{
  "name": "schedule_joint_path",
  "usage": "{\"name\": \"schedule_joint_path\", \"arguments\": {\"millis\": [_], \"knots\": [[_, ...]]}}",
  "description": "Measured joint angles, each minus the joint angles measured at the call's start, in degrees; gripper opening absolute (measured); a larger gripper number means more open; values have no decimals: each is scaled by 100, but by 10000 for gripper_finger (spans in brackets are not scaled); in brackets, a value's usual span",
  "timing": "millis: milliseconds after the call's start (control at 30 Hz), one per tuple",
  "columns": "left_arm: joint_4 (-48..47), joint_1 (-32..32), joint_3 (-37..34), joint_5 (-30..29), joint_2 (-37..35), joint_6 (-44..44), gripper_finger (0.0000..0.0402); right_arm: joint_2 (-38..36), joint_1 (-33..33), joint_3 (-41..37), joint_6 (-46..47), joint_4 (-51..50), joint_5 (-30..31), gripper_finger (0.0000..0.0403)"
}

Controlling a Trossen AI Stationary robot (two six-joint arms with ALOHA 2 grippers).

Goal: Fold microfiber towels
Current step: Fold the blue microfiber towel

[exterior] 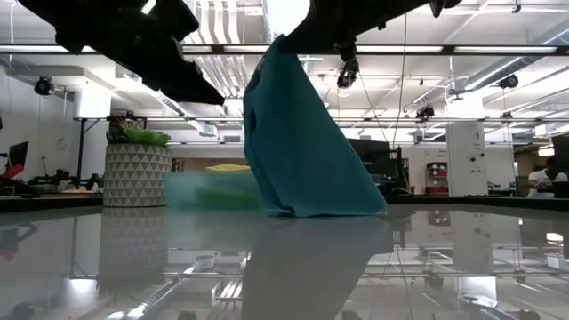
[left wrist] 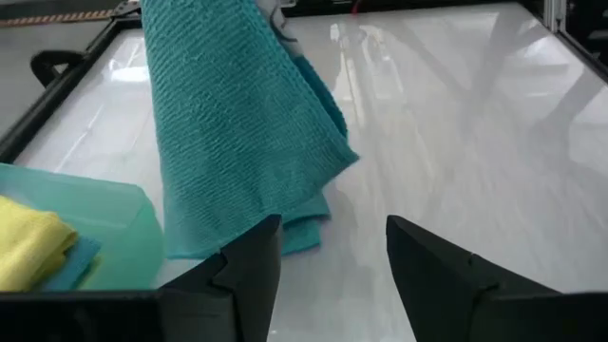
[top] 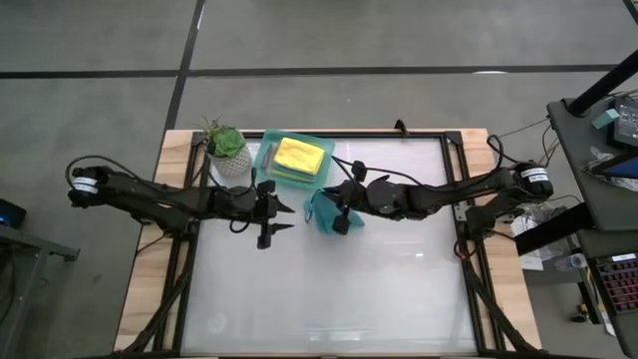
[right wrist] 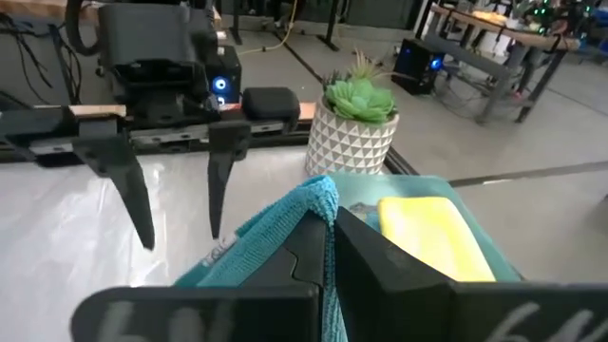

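White glossy counter (top: 329,299), wood rim. Teal towel (exterior: 302,142) hangs folded from the right claw (right wrist: 328,233), clenched on its top edge, bottom hem touching the counter just beside the tray (top: 267,155). Low view shows that contact (overhead hides it under the arm). Left claw (left wrist: 328,256) released, near the towel. Yellow towel (top: 301,155) lies in the tray; plant (top: 225,150) beside it.

No text, label, brand, number or sign can be read in any of the views: nothing legible stands on the teal towel (left wrist: 237,133), the tray (top: 267,160), the plant pot (right wrist: 353,144) or the counter (top: 329,279)
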Motion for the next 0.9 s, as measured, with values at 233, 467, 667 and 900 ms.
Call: {"name": "schedule_joint_path", "arguments": {"millis": [233, 467, 667, 900], "knots": [[885, 2, -7, -592, 725, 137, 176, 42, -51, 0, 444, 99, 8, 9], [993, -14, -9, -648, 1225, 127, 176, 53, -116, 0, 639, 140, 11, 9], [1884, -119, -9, -1069, 1623, 64, 176, 56, -159, 0, 634, 138, 13, 9], [2016, -160, 2, -1604, 1534, -117, 176, 102, -170, -11, 632, 136, 11, 9]]}}
